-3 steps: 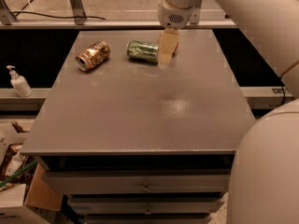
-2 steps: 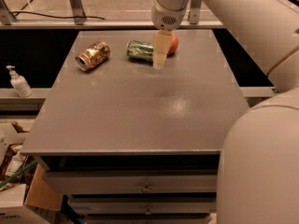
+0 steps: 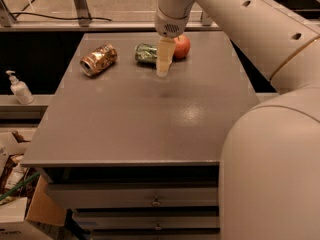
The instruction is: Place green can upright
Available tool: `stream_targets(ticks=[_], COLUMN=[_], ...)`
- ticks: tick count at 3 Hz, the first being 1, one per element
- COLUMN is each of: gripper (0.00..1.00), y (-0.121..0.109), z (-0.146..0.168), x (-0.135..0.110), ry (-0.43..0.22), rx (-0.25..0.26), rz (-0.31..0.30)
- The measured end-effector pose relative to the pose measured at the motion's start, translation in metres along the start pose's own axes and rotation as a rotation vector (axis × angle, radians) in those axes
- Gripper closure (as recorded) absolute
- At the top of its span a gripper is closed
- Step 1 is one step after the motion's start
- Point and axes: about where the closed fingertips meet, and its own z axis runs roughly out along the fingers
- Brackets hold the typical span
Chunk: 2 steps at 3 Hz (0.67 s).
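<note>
The green can (image 3: 145, 53) lies on its side near the back of the grey table (image 3: 150, 119), its right part hidden behind my gripper. My gripper (image 3: 163, 67) hangs from the arm over the table, just in front of and to the right of the green can, fingers pointing down.
A copper-orange can (image 3: 98, 59) lies on its side at the back left of the table. A red apple (image 3: 182, 46) sits just right of the green can, behind the gripper. A white pump bottle (image 3: 19, 88) stands on a ledge to the left. Drawers sit below the tabletop.
My gripper has moved left along the back of the table, from over the apple toward the green can. The apple now shows to its right. The cans have not moved.
</note>
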Motion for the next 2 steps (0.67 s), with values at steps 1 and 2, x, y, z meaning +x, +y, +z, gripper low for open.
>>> stream_targets(ticks=[1, 2], gripper=[0.0, 0.0], y=[-0.005, -0.012], z=[0.015, 0.029], x=[-0.006, -0.006], ry=[-0.006, -0.008], rx=[0.003, -0.002], rz=[0.003, 0.017])
